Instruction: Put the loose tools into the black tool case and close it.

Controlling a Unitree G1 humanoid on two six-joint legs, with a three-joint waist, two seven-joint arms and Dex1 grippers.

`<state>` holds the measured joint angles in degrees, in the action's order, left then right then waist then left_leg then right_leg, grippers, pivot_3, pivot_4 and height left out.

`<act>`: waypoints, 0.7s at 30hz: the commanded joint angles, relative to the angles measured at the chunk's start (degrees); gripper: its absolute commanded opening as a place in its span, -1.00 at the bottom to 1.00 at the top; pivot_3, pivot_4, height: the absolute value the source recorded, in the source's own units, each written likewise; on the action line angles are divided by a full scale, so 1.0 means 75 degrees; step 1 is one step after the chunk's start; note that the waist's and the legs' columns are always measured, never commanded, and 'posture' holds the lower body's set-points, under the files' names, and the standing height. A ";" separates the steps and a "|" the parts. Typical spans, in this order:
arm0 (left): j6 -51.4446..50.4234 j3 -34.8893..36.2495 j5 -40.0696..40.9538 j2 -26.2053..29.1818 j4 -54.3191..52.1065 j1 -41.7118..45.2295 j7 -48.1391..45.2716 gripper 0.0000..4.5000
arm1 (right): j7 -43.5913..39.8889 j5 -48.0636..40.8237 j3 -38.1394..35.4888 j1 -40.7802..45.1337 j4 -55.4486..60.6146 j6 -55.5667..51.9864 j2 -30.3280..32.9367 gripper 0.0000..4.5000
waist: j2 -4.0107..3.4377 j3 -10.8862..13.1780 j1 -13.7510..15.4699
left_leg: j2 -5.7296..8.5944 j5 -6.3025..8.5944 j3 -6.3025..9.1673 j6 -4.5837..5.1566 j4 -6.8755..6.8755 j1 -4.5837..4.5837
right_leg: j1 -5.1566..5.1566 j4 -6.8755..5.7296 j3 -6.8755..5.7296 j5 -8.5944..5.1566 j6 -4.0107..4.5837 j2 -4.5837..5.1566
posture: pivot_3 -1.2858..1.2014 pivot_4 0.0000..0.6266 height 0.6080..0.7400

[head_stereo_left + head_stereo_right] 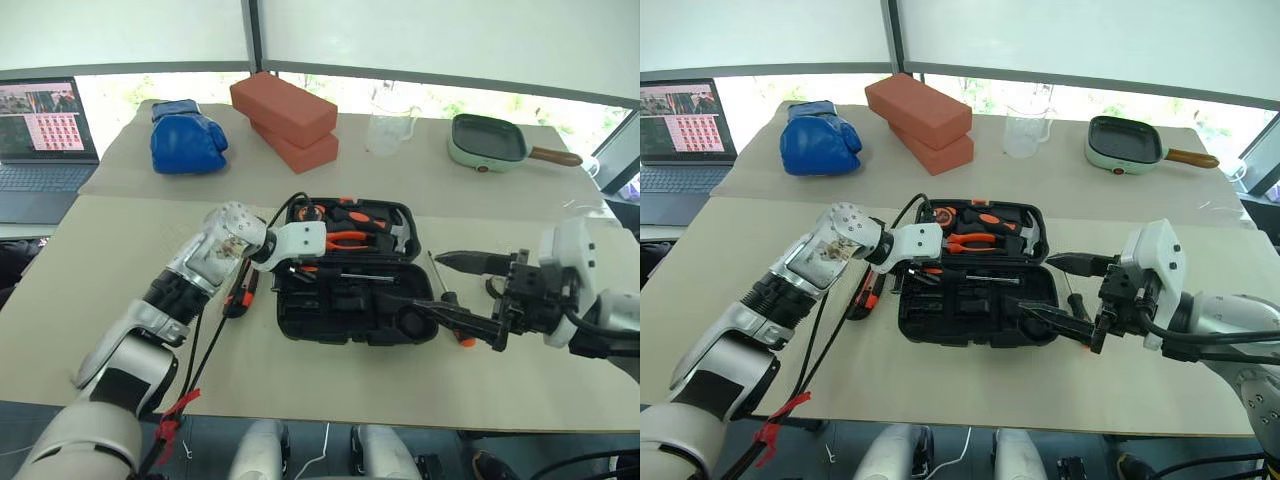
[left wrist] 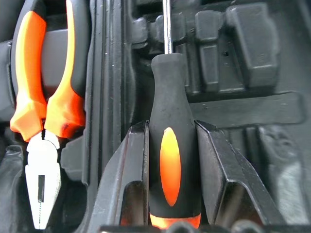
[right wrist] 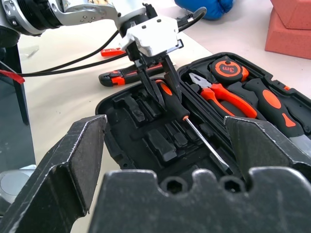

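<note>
Left wrist view: left gripper (image 2: 171, 170) angled down, seemingly gripping screwdriver (image 2: 171, 141) (right gripper (image 1: 458, 293) wide, level).

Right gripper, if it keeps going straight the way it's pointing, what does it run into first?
Probably the black tool case. The right gripper, jaws wide open, points over the open case toward the screwdriver that the left gripper holds in the tray. Whether it would clear the case's near edge is hard to judge.
</note>
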<state>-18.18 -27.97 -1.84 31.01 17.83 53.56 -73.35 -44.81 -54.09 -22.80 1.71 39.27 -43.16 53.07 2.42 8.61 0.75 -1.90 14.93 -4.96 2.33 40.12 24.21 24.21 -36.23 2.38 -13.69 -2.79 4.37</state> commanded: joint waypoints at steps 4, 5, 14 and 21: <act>0.0029 0.0538 0.0264 0.0125 -0.0520 0.0531 -0.0438 0.77 | 0.0072 0.0003 -0.0014 -0.0110 0.0195 0.0131 -0.0089 1.00 | -0.0001 -0.0001 -0.0003 | 0.0001 0.0002 0.0001 0.0003 0.0004 0.0001 | -0.0002 0.0002 0.0000 0.0001 -0.0002 0.0001 | 0.03 -0.52 0.98; 0.0004 0.0555 0.0249 0.0082 -0.0472 0.0585 -0.0418 0.77 | 0.0077 0.0004 -0.0011 -0.0097 0.0183 0.0128 -0.0089 1.00 | -0.0001 -0.0001 -0.0004 | 0.0001 0.0002 0.0001 0.0003 0.0003 0.0000 | -0.0003 0.0001 0.0000 0.0001 -0.0002 0.0000 | 0.03 -0.52 0.98; 0.0351 0.0286 -0.0114 -0.0323 -0.0112 0.0588 -0.0282 0.25 | 0.0134 -0.0027 -0.0032 -0.0075 0.0163 0.0112 -0.0091 1.00 | -0.0001 -0.0001 -0.0003 | 0.0001 0.0003 0.0002 0.0005 0.0010 0.0002 | -0.0003 0.0000 0.0000 0.0002 -0.0003 -0.0001 | 0.03 -0.52 0.98; 0.0879 -0.0102 -0.0543 -0.0481 0.0390 0.0516 -0.0399 0.10 | 0.0294 -0.0125 -0.0136 -0.0130 0.0181 0.0071 -0.0100 1.00 | -0.0001 0.0000 0.0007 | 0.0002 0.0003 0.0002 0.0005 0.0011 0.0004 | -0.0002 0.0000 0.0000 0.0002 -0.0003 0.0000 | 0.03 -0.52 0.98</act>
<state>-12.67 -28.58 -5.43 27.46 20.90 56.57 -75.98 -43.10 -54.26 -22.06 0.87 39.46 -43.15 52.41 2.42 8.61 0.80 -1.89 14.95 -4.95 2.37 40.20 24.24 24.19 -36.23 2.38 -13.68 -2.81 4.37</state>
